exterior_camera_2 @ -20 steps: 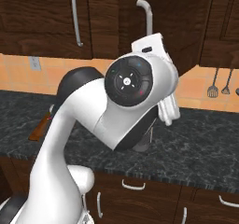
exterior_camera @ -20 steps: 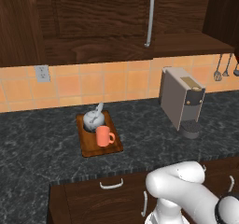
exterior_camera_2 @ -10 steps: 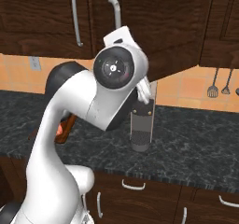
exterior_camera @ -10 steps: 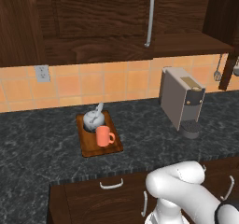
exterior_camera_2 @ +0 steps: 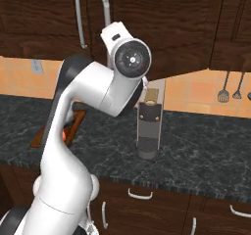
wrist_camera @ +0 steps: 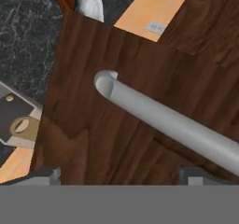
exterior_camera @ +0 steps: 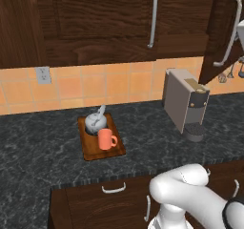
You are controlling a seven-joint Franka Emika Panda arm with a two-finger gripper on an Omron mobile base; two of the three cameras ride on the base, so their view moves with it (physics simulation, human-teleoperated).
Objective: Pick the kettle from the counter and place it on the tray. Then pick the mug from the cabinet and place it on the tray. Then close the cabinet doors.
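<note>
The reddish tray point(exterior_camera: 90, 149) lies on the dark counter point(exterior_camera: 38, 147) and carries the silver kettle point(exterior_camera: 95, 122) and the orange mug point(exterior_camera: 106, 139). The cabinet's left door point(exterior_camera: 95, 23) is shut. Its right door point(exterior_camera: 214, 46) stands partly swung out, with its grey bar handle point(exterior_camera: 229, 30) showing. In the hand view my gripper point(wrist_camera: 119, 175) is open, fingertips point(wrist_camera: 44, 175) wide apart, right up against that door's face point(wrist_camera: 93, 125) below its handle point(wrist_camera: 163, 118). My white wrist point(exterior_camera_2: 130, 58) sits in front of the door in the right base view.
A boxy grey coffee machine point(exterior_camera: 186, 101) stands on the counter under the right door. Utensils point(exterior_camera_2: 223, 94) hang on the orange tiled wall at the right. Drawers with light handles point(exterior_camera: 114, 189) run below the counter. A wall socket point(exterior_camera: 43, 74) is at the left.
The right cabinet door has swung further open, its handle shifting left in the right base view, and my hand has moved left with it. Tray, kettle and mug have not moved.
</note>
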